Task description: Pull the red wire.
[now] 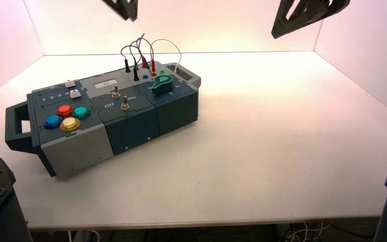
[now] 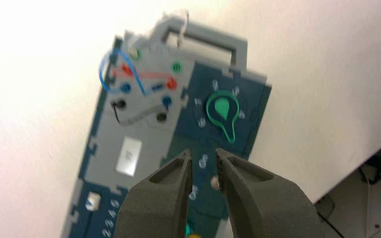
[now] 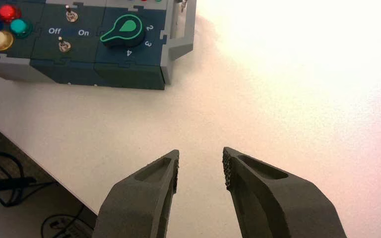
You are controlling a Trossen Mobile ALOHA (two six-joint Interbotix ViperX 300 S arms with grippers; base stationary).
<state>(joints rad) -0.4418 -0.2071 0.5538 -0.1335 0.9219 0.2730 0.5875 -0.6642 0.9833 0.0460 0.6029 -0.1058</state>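
A: Starting nearest, on the box (image 1: 75,151): sitting turned on the white table (image 1: 262,166), handle end toward the front left corner, far end angling toward the back edge.

B: Showing what on the near end?

A: Four round buttons clustering together: red (image 1: 64,109), green (image 1: 81,112), blue (image 1: 53,121), yellow (image 1: 70,124). Just behind them, a numbered slider strip with a pale cap (image 1: 75,93).

B: Moving along?

A: Two toggle switches (image 1: 124,103) standing in the middle section, lettered Off and On in the right wrist view. Next, a green knob (image 1: 162,83) sitting near the far end, with a grey handle (image 1: 184,73) beyond it.

B: And the red wire?

A: Arching up from the far end of the box, red wire (image 1: 152,50) plugging down through two slim red plugs beside the knob. Crowding it closely: dark and blue leads (image 1: 131,50) with black plugs on the left, a pale thin wire (image 1: 174,48) looping on the right toward the handle.

B: Grippers?

A: Left gripper (image 2: 204,166) hanging high above the box over the switch section, fingers slightly parted, gripping nothing, well apart from the wire. Right gripper (image 3: 201,166) hovering over bare table to the right of the box, fingers spread wider, likewise carrying nothing.
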